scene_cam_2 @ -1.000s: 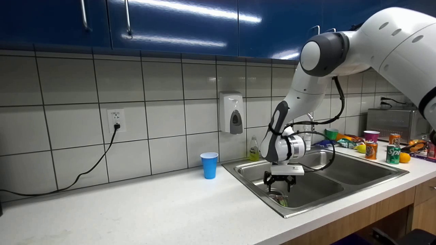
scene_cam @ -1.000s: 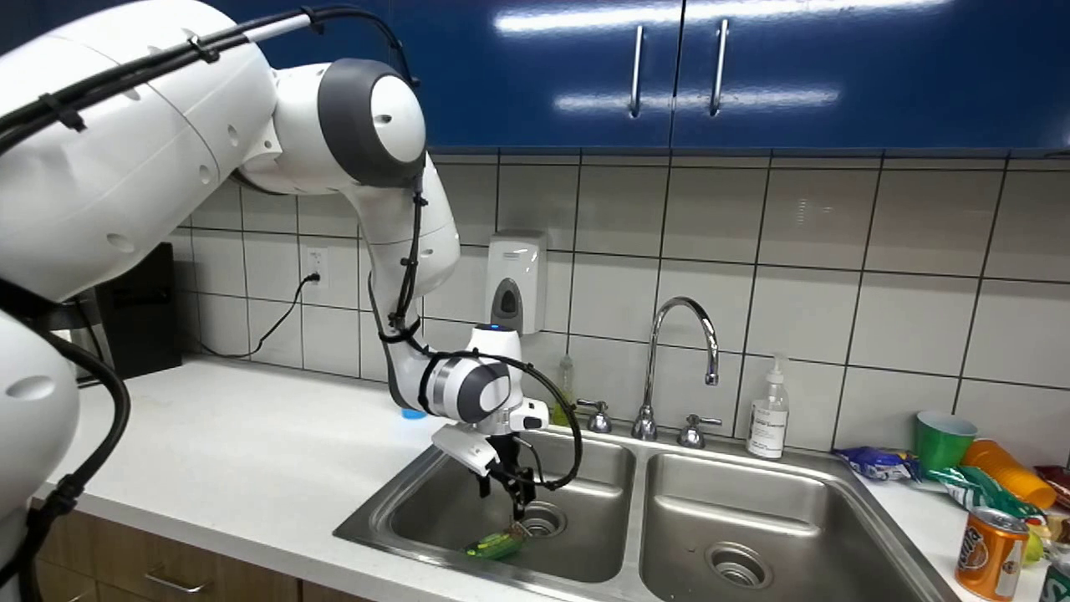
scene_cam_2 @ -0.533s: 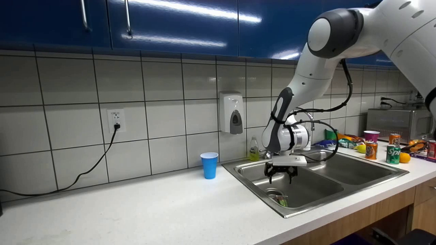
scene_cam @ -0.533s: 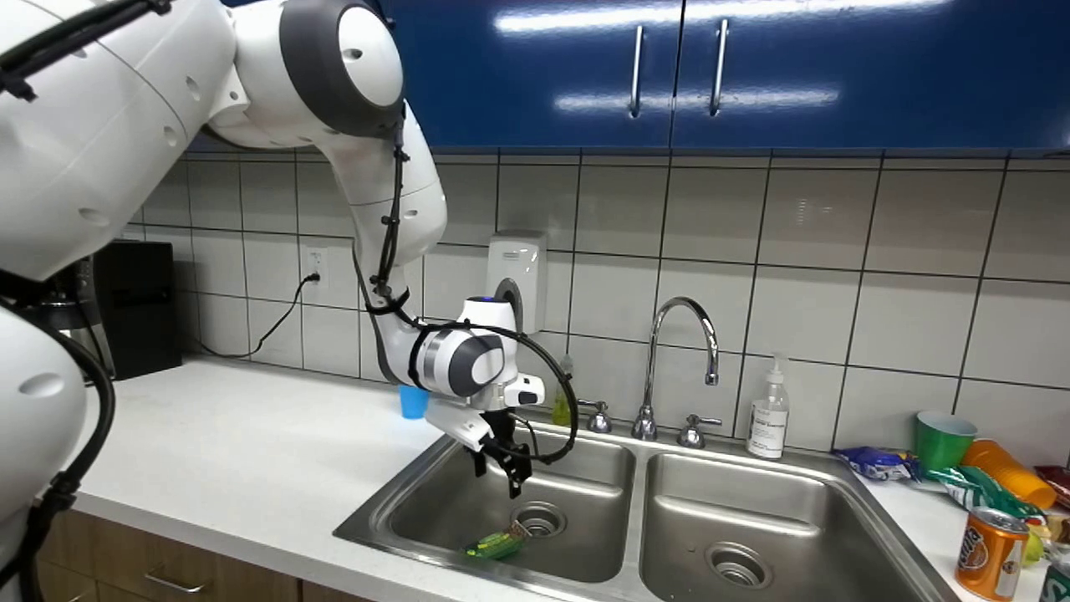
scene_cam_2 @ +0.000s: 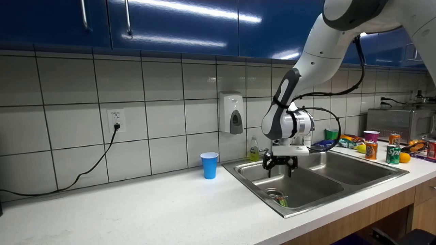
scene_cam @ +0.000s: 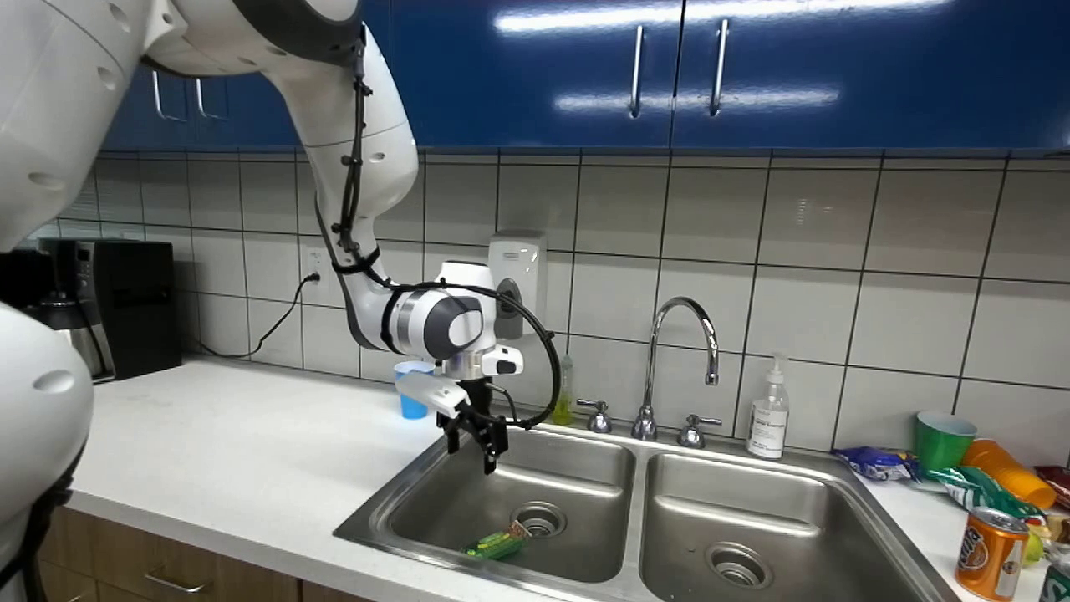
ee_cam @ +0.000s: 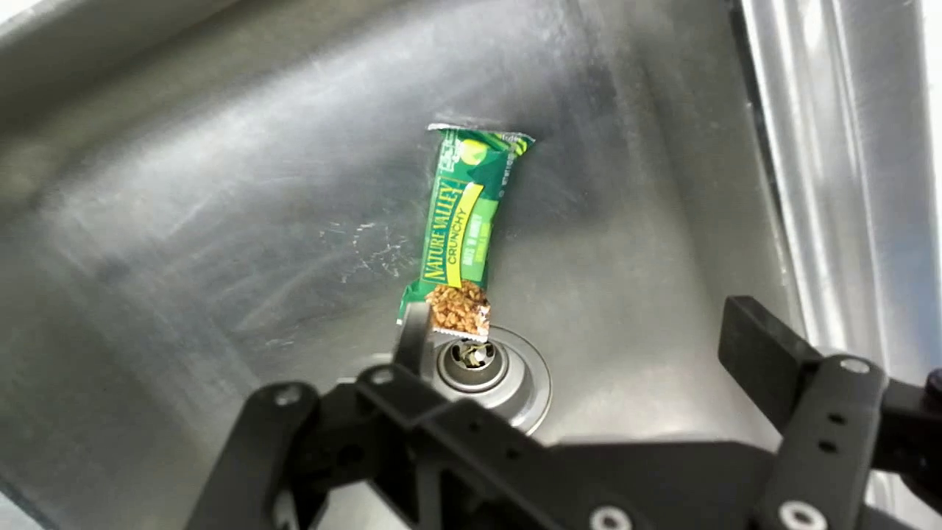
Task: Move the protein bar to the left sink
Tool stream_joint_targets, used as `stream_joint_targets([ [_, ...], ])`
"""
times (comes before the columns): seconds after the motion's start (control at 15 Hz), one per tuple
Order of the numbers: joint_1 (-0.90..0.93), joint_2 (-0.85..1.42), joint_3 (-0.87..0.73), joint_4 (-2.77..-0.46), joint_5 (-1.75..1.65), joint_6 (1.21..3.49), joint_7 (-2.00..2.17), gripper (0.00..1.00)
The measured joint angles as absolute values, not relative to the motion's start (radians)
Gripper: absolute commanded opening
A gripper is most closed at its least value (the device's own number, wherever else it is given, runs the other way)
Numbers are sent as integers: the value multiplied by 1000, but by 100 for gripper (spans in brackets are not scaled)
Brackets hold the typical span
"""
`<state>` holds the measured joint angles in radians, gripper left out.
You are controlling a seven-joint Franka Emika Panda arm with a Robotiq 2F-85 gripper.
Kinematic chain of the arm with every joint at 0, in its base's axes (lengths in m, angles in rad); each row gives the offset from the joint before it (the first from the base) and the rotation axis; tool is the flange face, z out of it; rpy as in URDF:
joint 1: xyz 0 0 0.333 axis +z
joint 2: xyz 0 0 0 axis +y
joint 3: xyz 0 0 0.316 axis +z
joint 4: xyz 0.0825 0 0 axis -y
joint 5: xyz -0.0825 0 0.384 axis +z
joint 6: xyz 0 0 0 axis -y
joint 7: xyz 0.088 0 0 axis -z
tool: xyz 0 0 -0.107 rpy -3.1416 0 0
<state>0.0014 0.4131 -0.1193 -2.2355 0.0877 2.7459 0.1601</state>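
The protein bar (scene_cam: 498,545) in its green wrapper lies flat on the floor of the left sink (scene_cam: 585,543), beside the round drain. It also shows in an exterior view (scene_cam_2: 282,201) and in the wrist view (ee_cam: 464,221), where one end reaches the drain's edge. My gripper (scene_cam: 471,458) hangs above the left sink, pointing down, well above the bar and apart from it. In the wrist view the gripper (ee_cam: 578,324) has its fingers wide apart with nothing between them. The left finger (ee_cam: 416,342) overlaps the bar's lower end in that view only.
The right basin (scene_cam: 719,502) adjoins the left sink. A faucet (scene_cam: 652,368) rises behind the divider. A blue cup (scene_cam_2: 209,165) stands on the counter (scene_cam_2: 153,211) left of the sink. Cans (scene_cam_2: 393,154), wrappers and cups sit right of it. A soap dispenser (scene_cam_2: 231,112) hangs on the wall.
My gripper has risen from low in the left sink, shifting a little left in an exterior view. Its fingers stay apart. The protein bar stays on the sink floor.
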Motion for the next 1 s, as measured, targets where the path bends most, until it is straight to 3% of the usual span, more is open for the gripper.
stream_joint_targets([
  [1.0, 23, 83, 16, -2463, 89, 2563, 58, 100],
])
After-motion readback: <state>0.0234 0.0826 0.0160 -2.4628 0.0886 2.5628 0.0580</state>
